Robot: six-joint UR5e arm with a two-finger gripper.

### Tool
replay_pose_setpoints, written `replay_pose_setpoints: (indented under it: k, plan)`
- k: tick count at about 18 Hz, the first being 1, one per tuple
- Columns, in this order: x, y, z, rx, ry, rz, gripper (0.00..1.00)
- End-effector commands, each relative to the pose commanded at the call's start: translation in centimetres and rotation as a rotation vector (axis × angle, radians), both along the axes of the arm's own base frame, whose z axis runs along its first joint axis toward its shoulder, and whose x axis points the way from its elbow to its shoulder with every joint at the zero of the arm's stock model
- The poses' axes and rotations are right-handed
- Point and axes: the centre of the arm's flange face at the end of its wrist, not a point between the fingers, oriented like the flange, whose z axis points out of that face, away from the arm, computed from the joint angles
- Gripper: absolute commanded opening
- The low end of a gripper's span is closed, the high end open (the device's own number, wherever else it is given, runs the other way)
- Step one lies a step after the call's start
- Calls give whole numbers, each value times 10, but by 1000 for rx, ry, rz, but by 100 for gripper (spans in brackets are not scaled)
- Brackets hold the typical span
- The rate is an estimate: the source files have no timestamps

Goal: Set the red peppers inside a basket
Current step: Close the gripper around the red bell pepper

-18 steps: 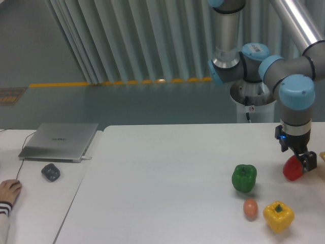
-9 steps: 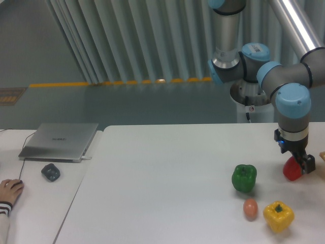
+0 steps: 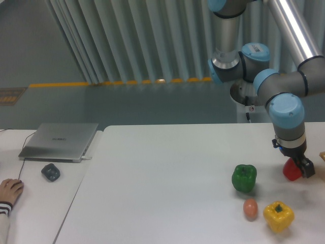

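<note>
The red pepper (image 3: pixel 291 171) sits at the table's far right, glossy red, partly covered by my gripper (image 3: pixel 299 165). The gripper comes down from above and its fingers stand on either side of the pepper, open. The pepper looks to be on the table top. A pale tan sliver of the basket (image 3: pixel 322 155) shows at the right edge of the frame, just right of the gripper.
A green pepper (image 3: pixel 244 178), a yellow pepper (image 3: pixel 278 216) and a small brown egg-shaped thing (image 3: pixel 250 208) lie left of and in front of the gripper. A laptop (image 3: pixel 60 141), a mouse (image 3: pixel 51 172) and a person's hand (image 3: pixel 9 190) are at the far left.
The arm's wrist has shifted slightly left while the gripper stays over the red pepper, which has barely moved.
</note>
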Motion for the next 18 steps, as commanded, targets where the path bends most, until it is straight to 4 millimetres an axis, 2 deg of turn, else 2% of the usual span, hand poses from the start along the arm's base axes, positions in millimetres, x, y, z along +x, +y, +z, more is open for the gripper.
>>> replay_pose_setpoints:
  k: [8, 16, 17, 18]
  plan:
    - [7, -6, -21, -37, -30, -3, 100]
    - [5, -7, -30, -78, -14, -12, 100]
    - [6, -6, -29, -78, -14, -15, 99]
    - [7, -5, -29, -79, -13, -16, 94]
